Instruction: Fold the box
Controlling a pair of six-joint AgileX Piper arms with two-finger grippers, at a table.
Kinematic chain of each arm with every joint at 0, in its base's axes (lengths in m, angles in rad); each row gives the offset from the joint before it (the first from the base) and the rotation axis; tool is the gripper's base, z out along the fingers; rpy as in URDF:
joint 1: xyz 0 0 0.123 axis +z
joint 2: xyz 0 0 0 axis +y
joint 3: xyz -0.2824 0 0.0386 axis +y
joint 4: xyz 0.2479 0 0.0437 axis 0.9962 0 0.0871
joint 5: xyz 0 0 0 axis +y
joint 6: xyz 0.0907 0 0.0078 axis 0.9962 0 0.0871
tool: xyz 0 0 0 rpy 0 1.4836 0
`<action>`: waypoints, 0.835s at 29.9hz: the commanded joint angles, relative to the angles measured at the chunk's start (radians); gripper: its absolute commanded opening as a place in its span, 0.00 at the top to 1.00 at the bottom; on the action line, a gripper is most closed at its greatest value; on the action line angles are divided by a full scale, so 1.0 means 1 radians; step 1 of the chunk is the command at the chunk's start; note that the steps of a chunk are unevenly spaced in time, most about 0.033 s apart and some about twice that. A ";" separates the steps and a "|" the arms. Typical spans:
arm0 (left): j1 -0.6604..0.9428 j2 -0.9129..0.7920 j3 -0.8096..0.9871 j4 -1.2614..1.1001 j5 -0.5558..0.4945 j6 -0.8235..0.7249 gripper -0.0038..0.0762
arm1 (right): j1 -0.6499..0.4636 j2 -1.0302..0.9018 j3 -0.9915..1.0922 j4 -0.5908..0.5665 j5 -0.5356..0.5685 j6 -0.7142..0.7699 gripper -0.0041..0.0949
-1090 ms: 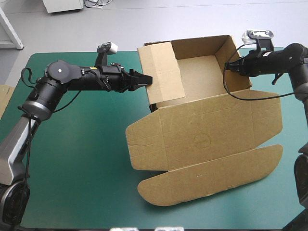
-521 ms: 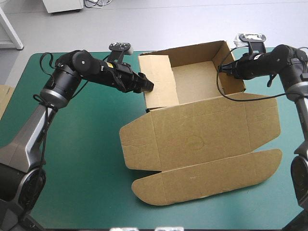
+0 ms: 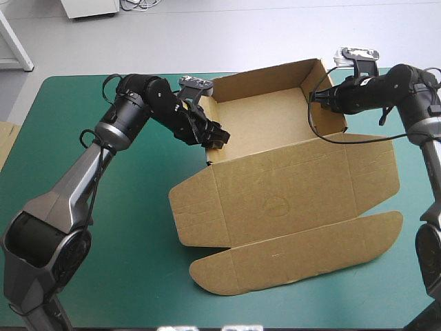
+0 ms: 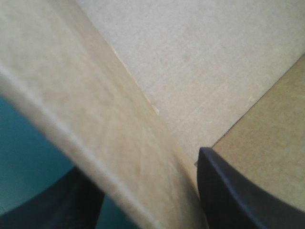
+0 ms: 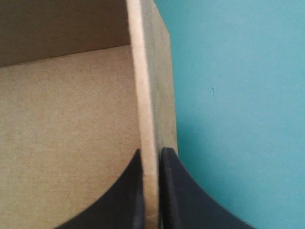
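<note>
Two broad black fin-shaped fingers [image 4: 238,195] of the left gripper [image 4: 143,164] straddle the left wall [image 4: 109,143] of the brown cardboard box [image 3: 289,186]. One finger is inside the tray and one outside, over the teal-green table cover [image 3: 124,241]. They stand well apart, so the gripper is not clamped on that wall, with more than the thickness of the board between its fingers. In the high view this gripper [image 3: 215,136] sits at the near end of the left wall, close to the corner where the tray meets the lid, and its arm reaches in from the table's left side.

The right gripper [image 5: 150,152] pinches the right wall [image 5: 143,95]. Its fingers [image 5: 114,195] are all but closed, with the pale edge of the board running up between them, the tray's inside on one side and bare cover on the other. Seen from above, it [image 3: 318,96] grips the upper rim of that wall near the far corner.

The box stands as an open tray on the far, right-of-middle part of the table, all four walls raised and its floor [image 3: 269,114] bare. The lid lies flat on the cover, stretching from the tray towards the near edge. A long rounded flap [image 3: 296,252] forms its nearest part.

A strip of more brown board [image 3: 5,141] shows at the table's left edge, well apart from the box.
</note>
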 commanded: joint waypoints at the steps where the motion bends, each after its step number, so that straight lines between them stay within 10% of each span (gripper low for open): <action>1: -0.005 -0.044 -0.025 0.011 0.018 -0.023 0.44 | 0.001 -0.058 -0.031 0.107 -0.059 0.051 0.96; 25: -0.055 0.074 -0.055 0.437 0.009 -0.230 0.88 | 0.131 -0.036 -0.031 -0.110 0.021 0.306 0.96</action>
